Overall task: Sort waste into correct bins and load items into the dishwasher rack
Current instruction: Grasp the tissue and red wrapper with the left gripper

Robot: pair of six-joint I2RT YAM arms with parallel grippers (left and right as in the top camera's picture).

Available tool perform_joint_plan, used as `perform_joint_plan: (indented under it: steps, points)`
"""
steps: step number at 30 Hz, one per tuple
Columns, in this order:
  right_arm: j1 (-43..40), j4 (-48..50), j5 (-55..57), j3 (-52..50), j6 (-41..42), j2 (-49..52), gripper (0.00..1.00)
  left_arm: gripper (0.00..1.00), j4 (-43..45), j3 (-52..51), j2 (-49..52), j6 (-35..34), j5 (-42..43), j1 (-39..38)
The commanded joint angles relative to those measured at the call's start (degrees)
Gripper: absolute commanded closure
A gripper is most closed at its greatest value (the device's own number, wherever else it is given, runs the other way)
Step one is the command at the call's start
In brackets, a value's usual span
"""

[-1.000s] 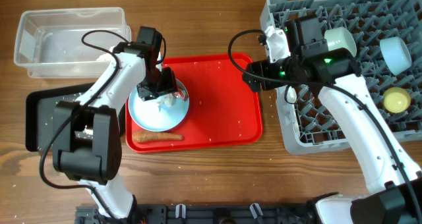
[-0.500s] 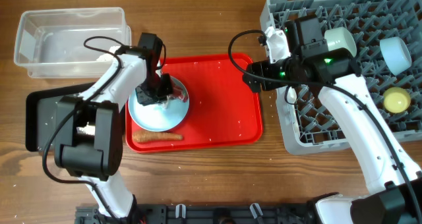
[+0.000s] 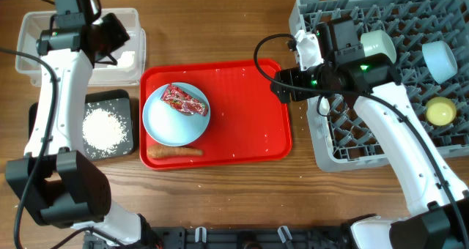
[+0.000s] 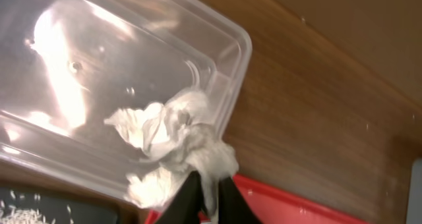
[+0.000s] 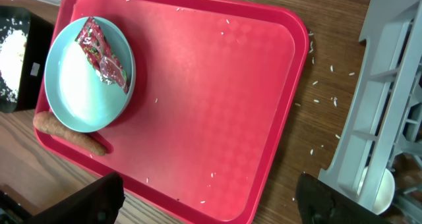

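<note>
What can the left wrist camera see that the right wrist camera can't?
Only the left wrist view shows the left tool pinching a crumpled white wrapper over the clear tub. Only the right wrist view shows the light-blue plate with a red wrapper on it, the orange food stick beside the plate, and the grey rack. Both show the red tray, the black tray with rice grains, and the wooden table.

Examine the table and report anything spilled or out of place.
Stray white grains lie scattered on the red tray and on the wooden table beside the rack, outside the black tray holding the main heap.
</note>
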Motion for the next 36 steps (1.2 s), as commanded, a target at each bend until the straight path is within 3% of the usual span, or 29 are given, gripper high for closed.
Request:
perform_joint_plan:
  steps: [1,2,3,7,11,15,18,29,33,36]
  points:
    - [0.2,0.0,1.0,-0.3,0.4,0.8,0.14,0.55,2.1,0.0,2.8,0.5,-2.6,0.9]
    - [0.2,0.0,1.0,-0.3,0.4,0.8,0.14,0.41,2.3,0.0,3.1,0.5,-2.8,0.9]
    - [0.2,0.0,1.0,-0.3,0.4,0.8,0.14,0.33,2.6,0.0,3.3,0.5,-2.8,0.9]
    - [0.2,0.0,1.0,-0.3,0.4,0.8,0.14,0.41,3.3,0.1,1.9,0.5,-2.3,0.9]
    - [0.2,0.2,1.0,-0.3,0.4,0.8,0.14,0.46,-3.8,0.1,0.2,0.4,6.5,0.1]
    - [0.2,0.4,1.0,-0.3,0.4,0.8,0.14,0.43,-14.9,-0.5,0.5,-0.2,9.8,-3.6]
    - [0.2,0.3,0.9,-0.3,0.4,0.8,0.14,0.41,-18.0,-2.2,1.1,-0.2,9.7,-7.4]
    - [0.2,-0.3,0.9,-0.3,0.4,0.8,0.14,0.36,-8.3,-16.2,2.8,-24.4,1.5,-16.1]
    - [0.2,-0.3,0.9,-0.3,0.4,0.8,0.14,0.34,-5.0,-17.4,4.4,-26.9,-0.8,-16.6]
    - [0.2,-0.3,0.9,-0.3,0.4,0.8,0.14,0.25,-4.1,-17.4,5.7,-26.9,-1.0,-16.9]
